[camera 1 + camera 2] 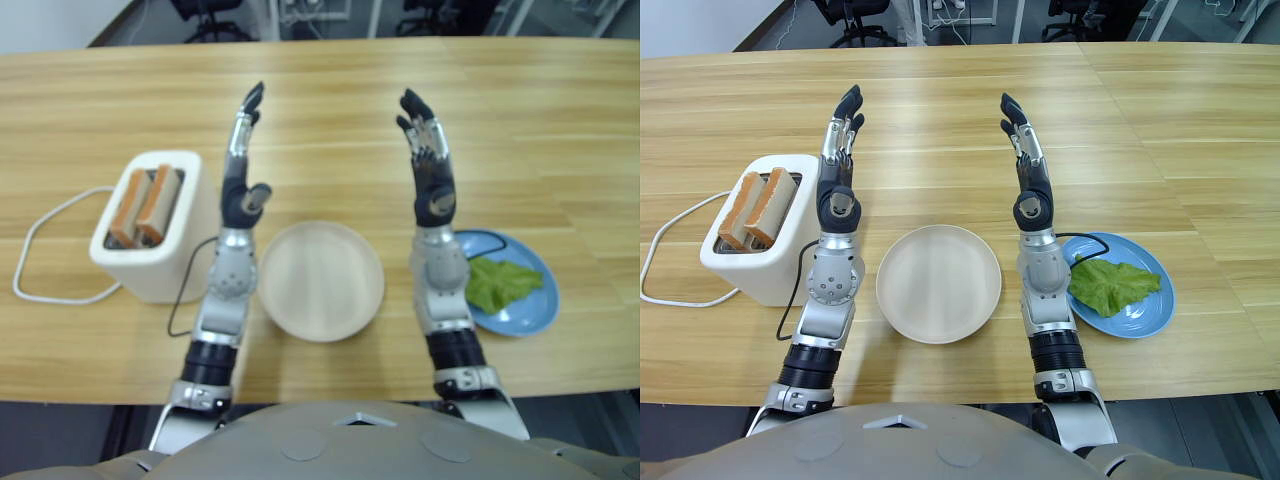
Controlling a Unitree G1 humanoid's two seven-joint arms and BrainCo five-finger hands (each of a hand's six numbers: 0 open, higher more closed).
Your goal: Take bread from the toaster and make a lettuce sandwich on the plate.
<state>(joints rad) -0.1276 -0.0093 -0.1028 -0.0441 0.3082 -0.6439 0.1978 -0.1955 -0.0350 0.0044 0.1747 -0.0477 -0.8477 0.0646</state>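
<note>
Bread (743, 212) stands in the toaster (752, 268), at nine o'clock from my spread, empty left hand (838, 172). It is probably light, stiff and crumbly, so I'd pinch its raised top edge. At one o'clock from the plate (938, 320) is my right hand (1030, 178), also spread, and at three o'clock the limp lettuce (1112, 285).

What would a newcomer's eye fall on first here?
The left hand and right hand stand open and upright over the table. Left of them a toaster holds two bread slices; a beige plate lies between the arms, and lettuce sits on a blue plate at right.
</note>
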